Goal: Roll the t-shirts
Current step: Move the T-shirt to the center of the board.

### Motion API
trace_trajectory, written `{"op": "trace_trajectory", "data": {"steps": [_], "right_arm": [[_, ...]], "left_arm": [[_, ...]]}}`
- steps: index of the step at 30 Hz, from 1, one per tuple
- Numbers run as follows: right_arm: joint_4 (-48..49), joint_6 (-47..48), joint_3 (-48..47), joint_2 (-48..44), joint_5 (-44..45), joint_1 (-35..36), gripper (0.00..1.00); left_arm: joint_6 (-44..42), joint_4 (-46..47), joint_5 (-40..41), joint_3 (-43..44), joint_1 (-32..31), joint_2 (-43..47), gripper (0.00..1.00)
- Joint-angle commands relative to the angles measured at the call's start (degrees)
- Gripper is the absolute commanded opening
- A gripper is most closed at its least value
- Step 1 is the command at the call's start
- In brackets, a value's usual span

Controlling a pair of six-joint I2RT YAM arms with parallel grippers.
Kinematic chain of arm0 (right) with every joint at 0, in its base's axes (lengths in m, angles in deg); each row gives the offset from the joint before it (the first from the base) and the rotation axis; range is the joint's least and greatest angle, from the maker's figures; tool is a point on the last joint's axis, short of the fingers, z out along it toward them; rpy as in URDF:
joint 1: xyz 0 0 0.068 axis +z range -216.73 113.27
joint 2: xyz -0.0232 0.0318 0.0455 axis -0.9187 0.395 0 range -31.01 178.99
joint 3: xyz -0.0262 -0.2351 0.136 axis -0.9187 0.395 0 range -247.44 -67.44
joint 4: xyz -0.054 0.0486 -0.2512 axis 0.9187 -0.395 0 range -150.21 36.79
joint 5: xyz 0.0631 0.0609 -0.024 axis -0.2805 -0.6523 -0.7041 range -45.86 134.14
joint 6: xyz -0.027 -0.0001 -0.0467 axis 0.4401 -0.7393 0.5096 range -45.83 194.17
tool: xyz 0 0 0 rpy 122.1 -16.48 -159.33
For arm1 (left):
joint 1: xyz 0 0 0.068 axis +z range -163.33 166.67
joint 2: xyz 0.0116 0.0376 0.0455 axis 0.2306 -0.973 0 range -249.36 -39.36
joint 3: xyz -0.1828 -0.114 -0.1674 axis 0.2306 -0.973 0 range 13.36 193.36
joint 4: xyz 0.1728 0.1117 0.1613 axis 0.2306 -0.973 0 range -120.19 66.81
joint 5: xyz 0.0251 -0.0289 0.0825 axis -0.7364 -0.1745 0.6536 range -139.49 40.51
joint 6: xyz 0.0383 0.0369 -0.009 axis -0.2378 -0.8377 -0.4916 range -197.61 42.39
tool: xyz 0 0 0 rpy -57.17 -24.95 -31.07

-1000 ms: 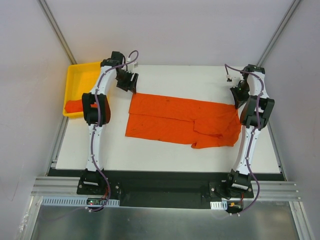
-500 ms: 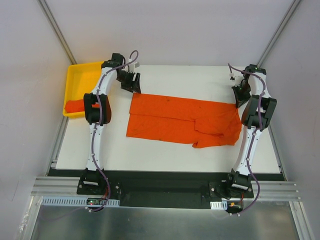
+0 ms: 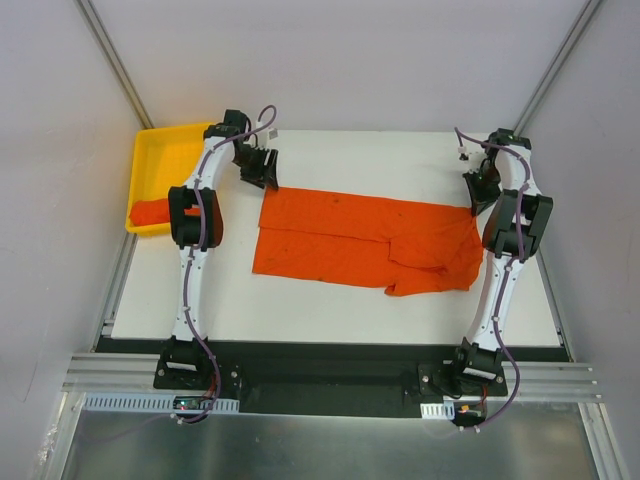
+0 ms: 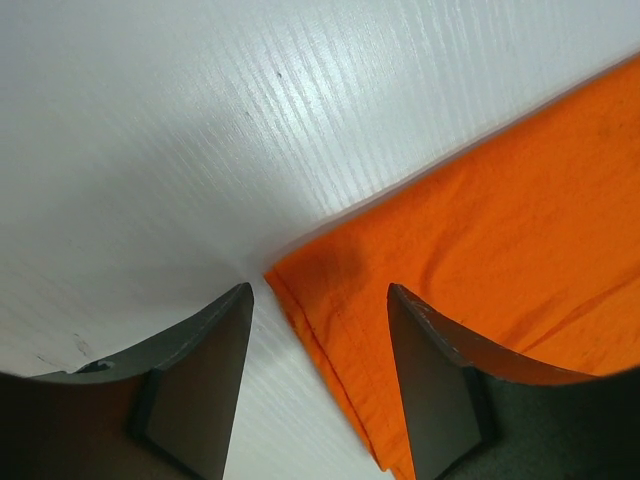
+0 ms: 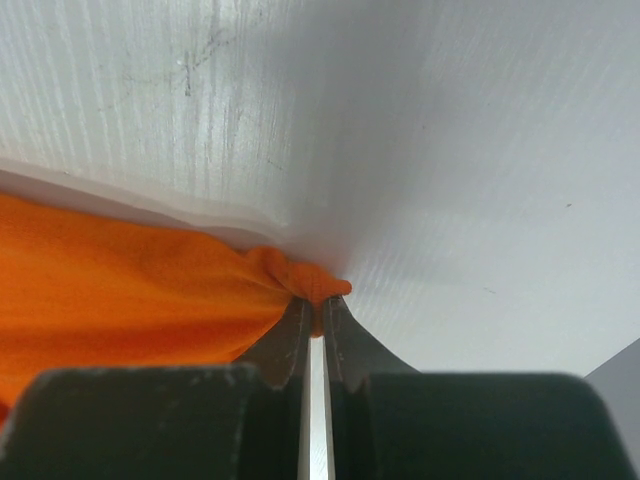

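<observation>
Your right claw (image 5: pixel 315 300) is pinching 1 corner of the t-shirt (image 3: pixel 360 240); your left claw (image 4: pixel 318 295) is gaping over the opposite corner. It is lying flat on the bench (image 3: pixel 330 305), unrolled; a 2nd t-shirt (image 3: pixel 150 212) is waiting in the tray (image 3: pixel 160 150).

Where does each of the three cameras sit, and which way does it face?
Top external: above and behind the bases, looking down on table, t-shirt, yellow tray; left arm and right arm show.
Left wrist: on the left arm, looking down between open left fingers at a t-shirt corner.
Right wrist: looking down past right fingers shut on a bunched corner.
Shared: all see the same t-shirt.
</observation>
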Motion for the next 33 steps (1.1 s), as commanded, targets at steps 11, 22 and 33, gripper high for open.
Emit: {"op": "trace_trajectory", "data": {"steps": [11,22,33], "right_arm": [[2.31,0.48,1.61,-0.05,2.72,1.53,0.01],[3.63,-0.31,-0.50,-3.82,2.19,0.74,0.01],[8.80,-4.88,1.95,-20.76,-9.31,-1.72,0.01]], "left_arm": [[-5.61,-4.92,12.70,5.19,-5.33,-4.25,0.23],[-3.68,-3.08,18.25,5.81,-5.69,-0.14,0.00],[-3.41,-2.81,15.09,-2.62,-4.37,24.21,0.00]]}}
